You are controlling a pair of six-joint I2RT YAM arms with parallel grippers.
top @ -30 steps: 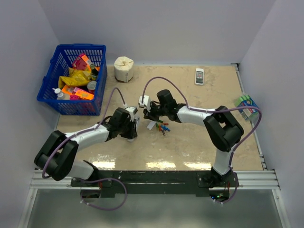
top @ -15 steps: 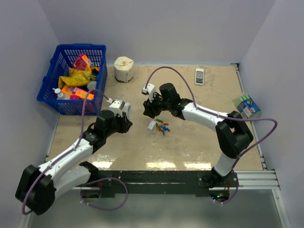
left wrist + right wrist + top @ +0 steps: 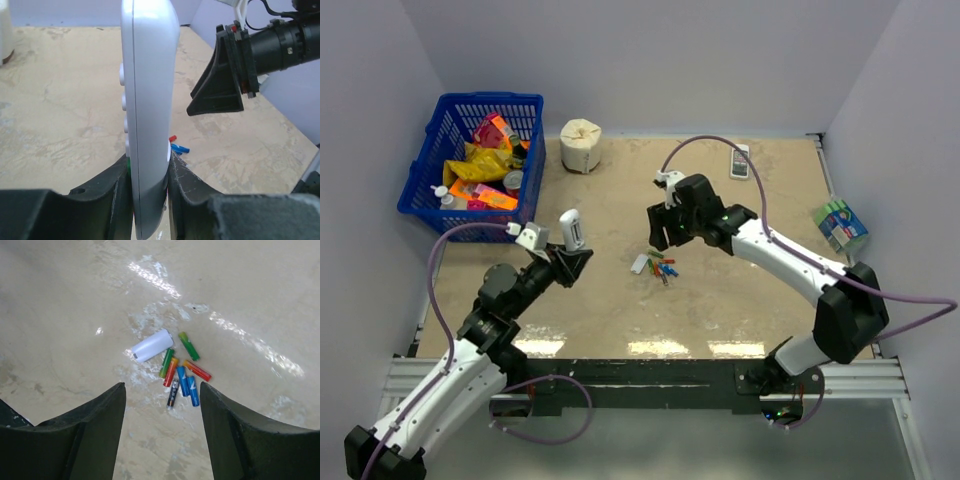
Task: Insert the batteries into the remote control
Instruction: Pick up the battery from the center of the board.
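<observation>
Clear drop onto the batteries (image 3: 182, 376)!
Right end effector (image 3: 161, 390) hangs spread above them, nothing between; the white battery cover (image 3: 152, 345) lies just beside the pile's left edge. Bare desk (image 3: 740, 290) all around. The upright remote control (image 3: 573, 228) in the left end effector (image 3: 574, 254) stands apart leftward; blue basket (image 3: 485, 227) well apart.

We count seven batteries (image 3: 183, 381): two green, two orange-red, two blue, one black. We count one white cover piece (image 3: 152, 345). Remotes: we find one remote control (image 3: 150, 125) and one shorter handset (image 3: 740, 160) with a dark screen. We also log one blue basket (image 3: 470, 226), one paper roll (image 3: 581, 145) and one green-blue packet (image 3: 840, 222). Items inside the basket are too jumbled for us to count.
</observation>
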